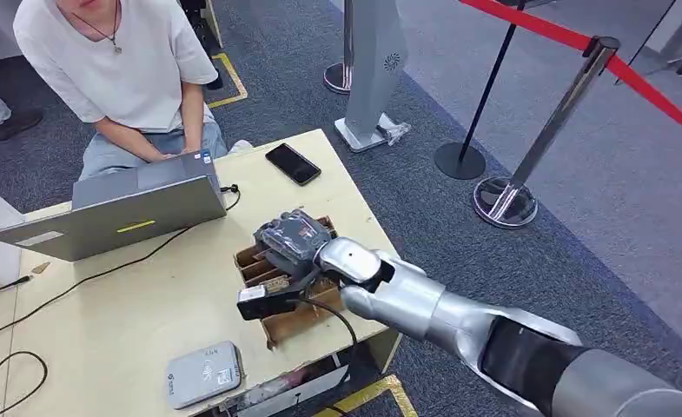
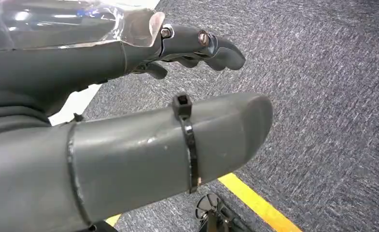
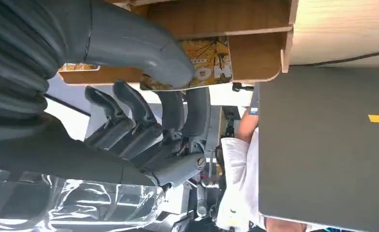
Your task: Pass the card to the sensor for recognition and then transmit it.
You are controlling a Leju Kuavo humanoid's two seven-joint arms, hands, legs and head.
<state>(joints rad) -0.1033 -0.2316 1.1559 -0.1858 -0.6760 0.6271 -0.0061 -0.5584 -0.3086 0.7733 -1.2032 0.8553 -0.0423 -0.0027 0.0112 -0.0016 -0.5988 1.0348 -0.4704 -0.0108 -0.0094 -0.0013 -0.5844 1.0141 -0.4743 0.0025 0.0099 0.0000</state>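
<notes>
The robot's right hand (image 1: pixel 292 239) reaches over the slotted brown wooden card holder (image 1: pixel 272 326) that sits near the right front corner of the pale wooden desk (image 1: pixel 129 321). In the right wrist view the thick grey thumb (image 3: pixel 144 48) lies against a yellow patterned card (image 3: pixel 211 60) standing in the holder's slot, while the darker fingers (image 3: pixel 173 116) press on the card's other side; the card is still in the holder and the hand grips it. A black camera block on the wrist juts toward the desk's front edge.

The flat grey rounded sensor pad (image 1: pixel 202 373) lies at the front edge of the desk, left of the holder, with bare desk surface between them. An open grey laptop (image 1: pixel 115 208) occupies the rear left, its lid edge turned toward the holder, and black cables (image 1: pixel 102 274) trail across the middle. A black smartphone (image 1: pixel 293 163) rests near the desk's right rear edge, apart from the holder. A person in a white shirt (image 1: pixel 115 61) sits behind the laptop.

To the right of the desk is open grey carpet (image 1: pixel 598 182), bounded by a chrome stanchion with red belt (image 1: pixel 550 130) and a grey pedestal stand (image 1: pixel 374 69).

The left hand (image 2: pixel 144 121) hangs above carpet and a yellow floor line (image 2: pixel 255 203), its fingers parted, holding nothing.
</notes>
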